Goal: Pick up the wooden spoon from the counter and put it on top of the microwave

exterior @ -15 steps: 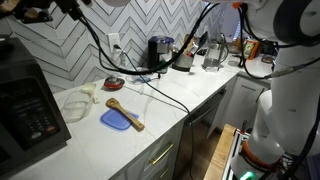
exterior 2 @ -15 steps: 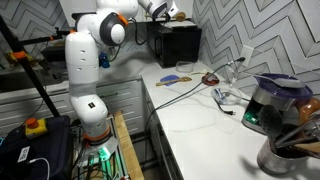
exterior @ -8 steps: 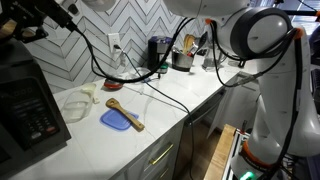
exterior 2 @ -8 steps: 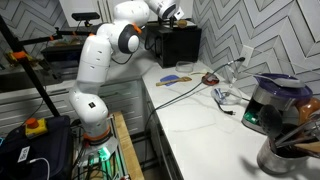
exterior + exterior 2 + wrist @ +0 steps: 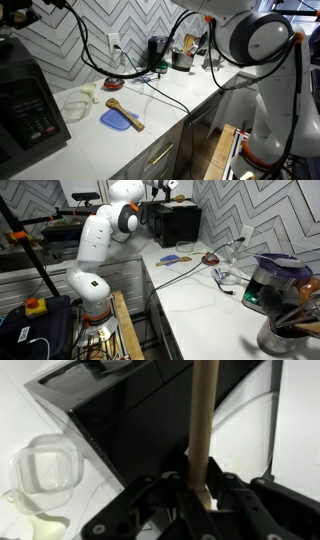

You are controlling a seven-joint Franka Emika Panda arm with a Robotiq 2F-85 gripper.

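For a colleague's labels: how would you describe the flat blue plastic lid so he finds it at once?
Start at the big black microwave on the long white counter. Past the clear plastic container beside it lies the flat blue plastic lid. It is the only blue thing, and a short orange-brown wooden spoon lies across its edge.

The arm (image 5: 98, 242) is a chain of rounded, glossy white shells with dark seams at the joints and a dark round cap (image 5: 127, 218) on one of them. In both exterior views its segments look smooth and bulbous. A black cable (image 5: 88, 42) hangs from its wrist end above the back edge of the counter (image 5: 175, 112). The gripper (image 5: 202, 488) is matte black, and its linked fingers (image 5: 150, 502) are studded with round pivot pins.
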